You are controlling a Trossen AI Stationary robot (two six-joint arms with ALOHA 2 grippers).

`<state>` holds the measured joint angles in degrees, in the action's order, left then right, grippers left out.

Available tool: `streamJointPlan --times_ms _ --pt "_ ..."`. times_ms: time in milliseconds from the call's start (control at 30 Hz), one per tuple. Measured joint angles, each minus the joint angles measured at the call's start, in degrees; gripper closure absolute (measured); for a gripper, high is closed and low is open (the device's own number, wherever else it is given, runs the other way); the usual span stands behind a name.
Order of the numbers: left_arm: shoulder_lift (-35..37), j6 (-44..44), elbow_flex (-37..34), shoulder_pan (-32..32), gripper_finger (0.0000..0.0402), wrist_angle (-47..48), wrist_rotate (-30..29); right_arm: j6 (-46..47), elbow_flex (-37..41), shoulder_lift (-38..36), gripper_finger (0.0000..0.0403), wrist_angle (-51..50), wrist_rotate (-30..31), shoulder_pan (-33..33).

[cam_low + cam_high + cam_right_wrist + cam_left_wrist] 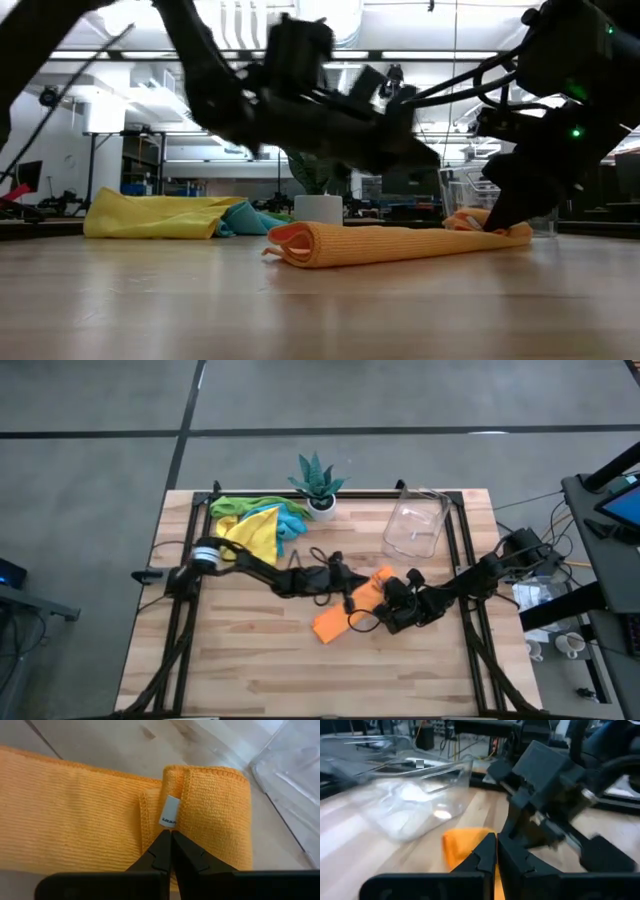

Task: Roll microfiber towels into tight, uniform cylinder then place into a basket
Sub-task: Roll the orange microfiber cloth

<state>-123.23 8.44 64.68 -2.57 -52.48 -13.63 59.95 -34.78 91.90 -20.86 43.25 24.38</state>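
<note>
A wooden table seen from above, with two dark arms meeting near its centre. An orange towel, folded into a long band and partly rolled, lies just right of centre in the high view. The left gripper reaches in from the left and sits over the towel's middle, its fingers pressed closed with nothing between them. The right gripper comes in from the right and rests at the towel's upper right end; its fingers are also closed together, their tips touching the cloth beside a small white label. In the low view the towel's near end shows a loose curl. A clear basket stands in the upper right of the table, near the towel but apart from it. At the upper left lies a pile of yellow, green and blue towels, with a potted plant beside it
</note>
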Motion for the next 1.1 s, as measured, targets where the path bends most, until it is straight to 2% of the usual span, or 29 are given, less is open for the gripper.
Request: streamJointPlan --times_ms 167,367,533,867,1100 --pt "-5.69 0.01 7.78 0.39 0.0402 6.66 -0.48 -1.03 0.04 -0.25 0.0394 0.36 -1.30 0.00" --pt "-9.55 0.22 12.43 0.87 0.0402 6.51 -0.05 -1.05 0.06 -0.18 0.0394 0.58 -1.76 0.09" --pt "-12.51 0.31 13.76 0.76 0.0402 7.39 0.79 -2.14 0.06 -0.38 0.0394 0.78 -3.10 0.11" --pt "-13.21 1.74 14.03 0.76 0.0402 13.34 1.18 -3.29 -0.78 -0.57 0.0394 0.47 -3.60 0.09" --pt "-13.08 1.70 14.03 0.70 0.0402 17.90 1.37 -6.19 -7.46 -5.79 0.0394 -10.76 -3.15 0.10"
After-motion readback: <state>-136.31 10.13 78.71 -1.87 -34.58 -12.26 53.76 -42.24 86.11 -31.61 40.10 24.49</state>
